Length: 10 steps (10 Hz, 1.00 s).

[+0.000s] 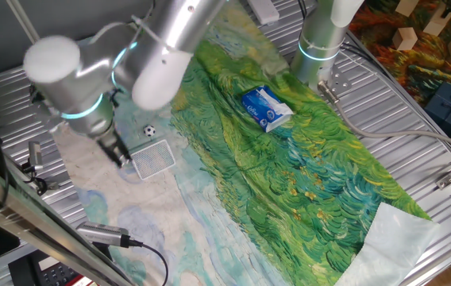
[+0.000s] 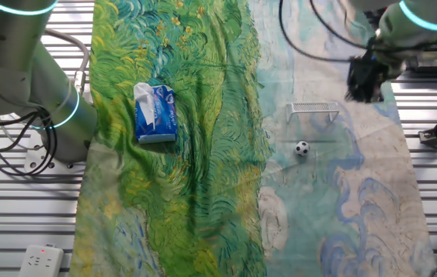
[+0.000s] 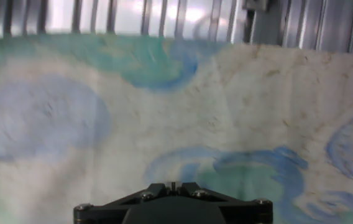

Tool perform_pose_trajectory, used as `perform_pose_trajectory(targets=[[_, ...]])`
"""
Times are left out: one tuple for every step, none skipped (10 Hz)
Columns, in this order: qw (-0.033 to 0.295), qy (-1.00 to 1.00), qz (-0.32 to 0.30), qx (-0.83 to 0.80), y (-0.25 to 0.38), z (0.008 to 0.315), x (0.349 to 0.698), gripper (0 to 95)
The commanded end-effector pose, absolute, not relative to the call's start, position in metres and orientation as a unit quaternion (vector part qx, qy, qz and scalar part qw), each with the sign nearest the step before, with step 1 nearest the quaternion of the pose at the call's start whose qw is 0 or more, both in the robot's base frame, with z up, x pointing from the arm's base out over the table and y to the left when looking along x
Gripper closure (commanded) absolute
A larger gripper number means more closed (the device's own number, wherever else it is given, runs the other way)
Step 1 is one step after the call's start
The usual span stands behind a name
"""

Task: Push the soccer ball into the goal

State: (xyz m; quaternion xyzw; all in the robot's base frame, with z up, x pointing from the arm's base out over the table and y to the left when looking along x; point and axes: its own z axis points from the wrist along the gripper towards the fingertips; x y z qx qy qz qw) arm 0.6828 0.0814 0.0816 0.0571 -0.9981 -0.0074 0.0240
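Ribbed metal tabletop (image 1: 416, 171), draped with a painted cloth (image 2: 195, 154) in swirling greens and pale blues. On the pale part, the goal (image 2: 315, 111), a little mesh frame. Just in front of its mouth, apart from it, the soccer ball (image 2: 301, 148), black-and-white and tiny. Off on the green, well apart from both, a blue-and-white packet (image 2: 155, 114).

Gripper (image 1: 120, 152) down low beside the goal, on the far side from the ball in one fixed view; close to the mesh, contact impossible to judge. Nothing between the fingers in any view. Hand view offering only the black housing at the bottom edge and bare cloth beyond, no ball, no goal; so whether spread wide or pinched narrow, cannot tell.

Risks from here, as a judgement: wrong side of the ball for a push, so a swing round needed, and a careless sweep likely to clip the light goal and shove it off line. A ball that small likely to skid sideways off a finger edge if struck off-centre. Cloth wrinkles likely to deflect a slow roll. Dragging low could bunch the cloth and carry goal and ball along together.
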Motion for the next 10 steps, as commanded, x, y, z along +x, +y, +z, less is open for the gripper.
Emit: perform_pose_trajectory(targets=[[0.025, -0.999, -0.007, 0.035, 0.108, 0.087, 0.702, 95.0], [0.029, -0.999, -0.005, 0.019, 0.122, 0.097, 0.704, 95.0], [0.033, -0.999, -0.004, 0.010, 0.131, 0.106, 0.701, 95.0], [0.029, -1.000, -0.009, 0.009, 0.135, 0.110, 0.697, 95.0], [0.029, -0.999, -0.011, 0.007, 0.137, 0.113, 0.694, 95.0], [0.034, -0.999, -0.008, 0.003, 0.140, 0.117, 0.687, 95.0], [0.036, -0.999, -0.008, 0.003, 0.138, 0.121, 0.680, 95.0], [0.036, -0.999, -0.009, 0.006, 0.133, 0.123, 0.674, 95.0], [0.037, -0.999, -0.008, 0.007, 0.128, 0.125, 0.668, 95.0], [0.038, -0.999, -0.008, 0.007, 0.127, 0.125, 0.665, 95.0]])
